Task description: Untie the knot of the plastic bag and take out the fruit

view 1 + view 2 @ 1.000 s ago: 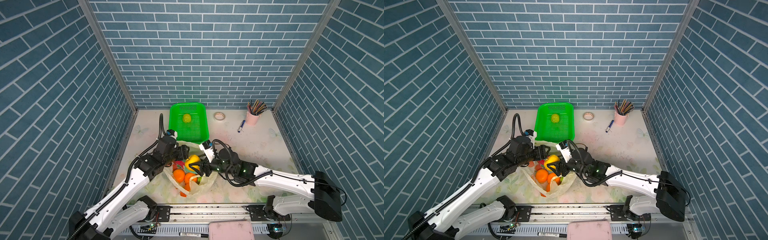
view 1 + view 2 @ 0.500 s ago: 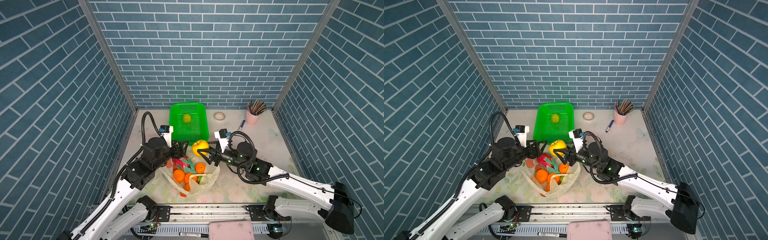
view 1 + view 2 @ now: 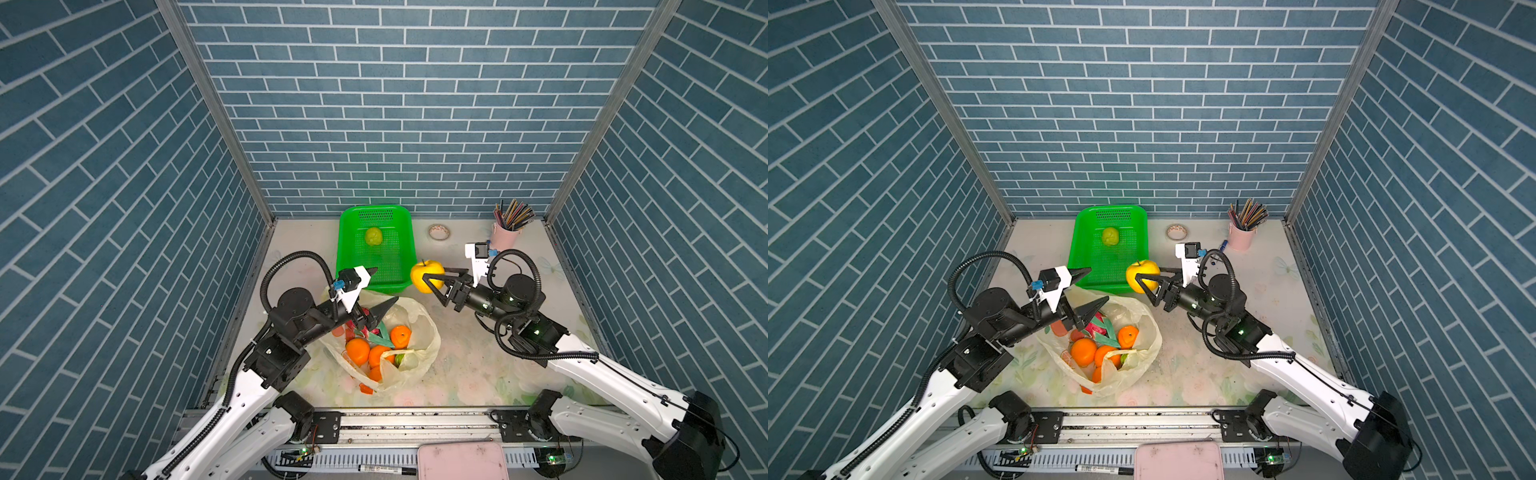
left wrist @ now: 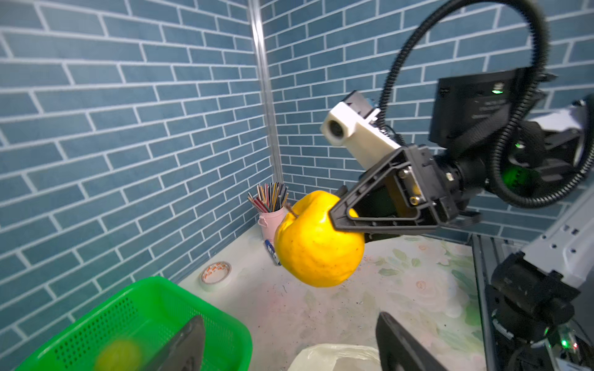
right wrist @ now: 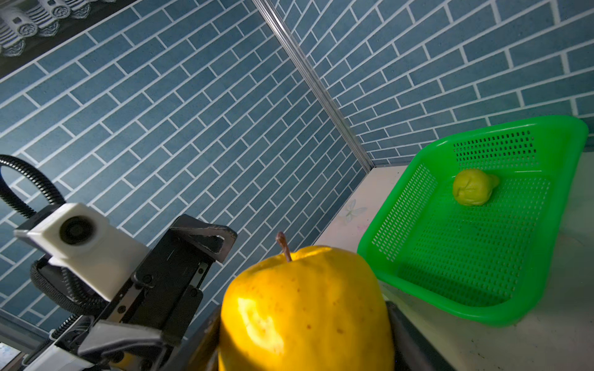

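- The bag (image 3: 424, 332) lies open; I see no knot.
- One green fruit (image 3: 373, 236) sits in the basket (image 3: 345, 249), at 12 o'clock from the bag.
- The right gripper (image 3: 430, 283) squeezes the yellow fruit (image 3: 417, 274) at 1 o'clock.
- The left gripper (image 3: 386, 284) gapes wide, empty.
- Oranges (image 3: 357, 351) are left inside.

This is looking like a robotics lab cell: blue brick-print panels (image 3: 395, 104) are boxing in a floral tabletop (image 3: 478, 365), metal corner strips (image 3: 214, 104) are joining them, robot arm bases (image 3: 295, 409) are sitting on an aluminium rail (image 3: 415, 422)
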`<state>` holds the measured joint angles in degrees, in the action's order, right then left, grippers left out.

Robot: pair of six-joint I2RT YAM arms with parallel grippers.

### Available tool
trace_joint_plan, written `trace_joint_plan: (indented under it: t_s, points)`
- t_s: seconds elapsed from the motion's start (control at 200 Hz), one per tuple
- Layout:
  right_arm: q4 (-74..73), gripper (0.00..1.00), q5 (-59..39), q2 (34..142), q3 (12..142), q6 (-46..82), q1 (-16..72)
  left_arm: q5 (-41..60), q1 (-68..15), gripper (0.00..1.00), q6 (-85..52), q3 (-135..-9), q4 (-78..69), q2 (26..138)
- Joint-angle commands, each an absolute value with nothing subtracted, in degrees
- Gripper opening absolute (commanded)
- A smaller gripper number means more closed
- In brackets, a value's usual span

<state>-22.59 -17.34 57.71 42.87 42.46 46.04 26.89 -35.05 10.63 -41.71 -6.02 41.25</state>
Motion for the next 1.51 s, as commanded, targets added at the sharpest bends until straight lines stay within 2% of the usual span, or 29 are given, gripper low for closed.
trace_joint_plan:
  t_s: [0.0, 0.28, 0.575, 0.805, 0.945, 1.085, 1.225, 1.5]
  points:
    - [-24.9, 0.5, -20.8, 56.5, 42.5, 46.6, 45.6, 30.6, -37.0, 0.89, 27.0, -41.9, -11.7, 43.2]
    - [-26.0, 0.5, -22.9, 57.3, 42.5, 50.8, 45.5, 28.3, -42.0, 0.89, 36.1, -46.2, -15.4, 53.8]
    - [-27.1, 0.49, -24.3, 58.1, 42.0, 52.8, 45.5, 24.2, -45.6, 0.88, 41.8, -49.0, -16.3, 60.2]
    - [-26.7, 0.5, -23.6, 58.1, 41.8, 53.3, 45.5, 22.4, -45.9, 0.68, 42.7, -48.7, -17.2, 59.9]
    - [-26.4, 0.58, -23.2, 57.8, 41.8, 53.0, 45.5, 21.2, -45.9, 0.64, 43.2, -48.4, -16.9, 59.5]
    - [-25.4, 0.72, -21.2, 56.2, 41.8, 52.3, 45.5, 18.8, -45.9, 0.61, 43.0, -48.2, -17.7, 59.4]
    - [-23.7, 0.81, -17.8, 53.8, 42.0, 49.8, 45.3, 14.8, -45.5, 0.6, 41.4, -49.9, -17.9, 60.6]
    - [-19.9, 0.87, -9.3, 50.7, 42.8, 42.8, 45.2, 13.0, -39.9, 0.59, 34.2, -56.2, -15.4, 66.3]
